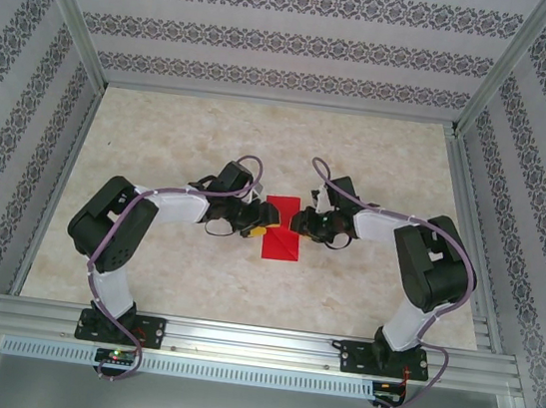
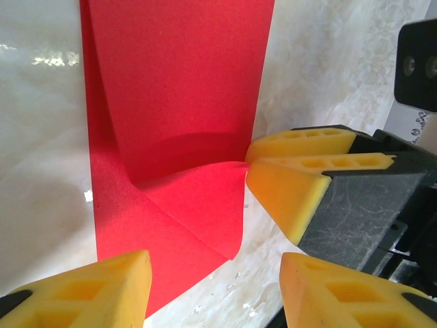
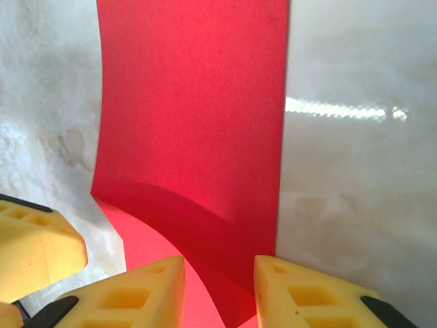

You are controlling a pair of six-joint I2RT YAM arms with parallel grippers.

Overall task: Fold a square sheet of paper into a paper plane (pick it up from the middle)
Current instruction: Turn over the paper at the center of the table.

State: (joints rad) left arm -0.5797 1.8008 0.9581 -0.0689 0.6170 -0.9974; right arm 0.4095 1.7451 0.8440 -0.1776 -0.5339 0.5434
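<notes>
The square sheet of paper [image 1: 279, 242] lies mid-table as a folded red strip. In the left wrist view the paper [image 2: 177, 89] has a flap lifted and curled along a diagonal crease. My left gripper [image 1: 261, 229] is open [image 2: 215, 292], one finger over the strip's corner and the other over bare table. My right gripper [image 1: 297, 223] faces it from the right, its yellow fingers [image 2: 293, 191] touching the raised flap's edge. In the right wrist view the right gripper [image 3: 218, 292] stands a little open with the curled paper [image 3: 198, 109] between its fingertips. The left gripper's finger [image 3: 34, 249] shows at the left edge.
The marbled table [image 1: 159, 149] is bounded by aluminium rails, one along the near edge [image 1: 255, 341] and uprights at the back corners. Patterned walls close in the left, right and far sides. Both arms bend inward and meet at the centre.
</notes>
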